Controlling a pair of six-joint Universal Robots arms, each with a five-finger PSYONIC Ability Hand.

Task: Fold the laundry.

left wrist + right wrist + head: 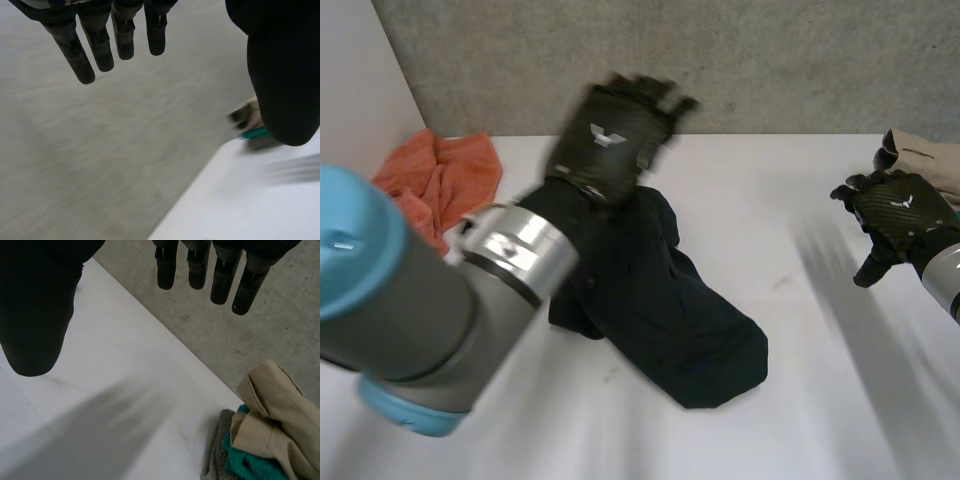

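Navy garment [660, 300] crumpled at centre of table [800, 400]; we see left hand [610, 140] above it, right hand [895, 215] near the right edge, both with fingers straight, grasping nothing.

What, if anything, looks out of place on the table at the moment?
Nothing is damaged or spilled. The dark garment lies rumpled mid-table, unfolded, and the orange cloth is bunched at the far left corner.

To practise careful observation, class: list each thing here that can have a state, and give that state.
Dark navy garment: rumpled, lying unheld on the white table.
Orange cloth: crumpled heap.
Beige garment: crumpled, piled with a teal cloth and a grey cloth.
Left hand: open, empty.
Right hand: open, empty.
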